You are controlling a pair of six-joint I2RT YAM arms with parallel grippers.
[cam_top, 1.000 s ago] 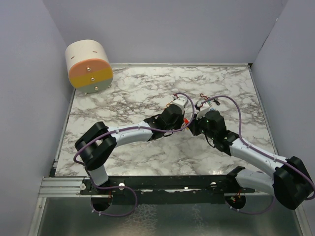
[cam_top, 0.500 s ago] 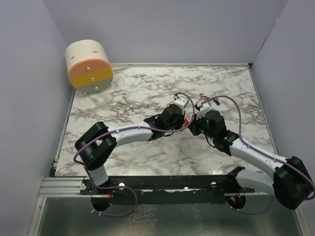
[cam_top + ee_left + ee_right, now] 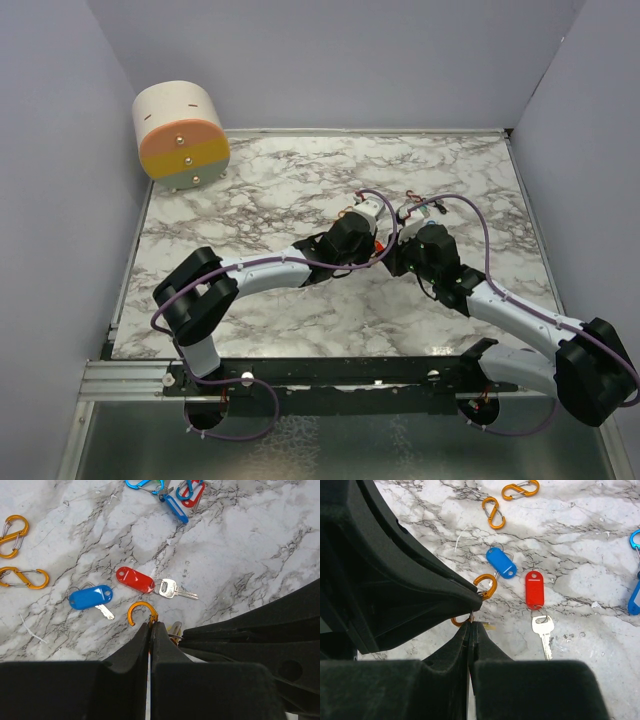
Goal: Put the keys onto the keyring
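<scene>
Hardly anything has moved since a second ago: both arms stay tip to tip over the bench (image 3: 250,540). Landmark is the orange clip (image 3: 136,611). The blue-tagged key (image 3: 90,596) lies just left of the clip and the red-tagged key (image 3: 135,579) just beyond it, both flat on the marble and clear of it. Both are likely feather-light, stiff and slick, prone to skid. They look best pinched across the flat plastic tag, leaving the wire ring free. The left gripper (image 3: 151,625) is fully closed, pinching the clip's end. The right gripper (image 3: 471,626) is also closed, tips at the clip's other loop; what it pinches, cannot tell.
</scene>
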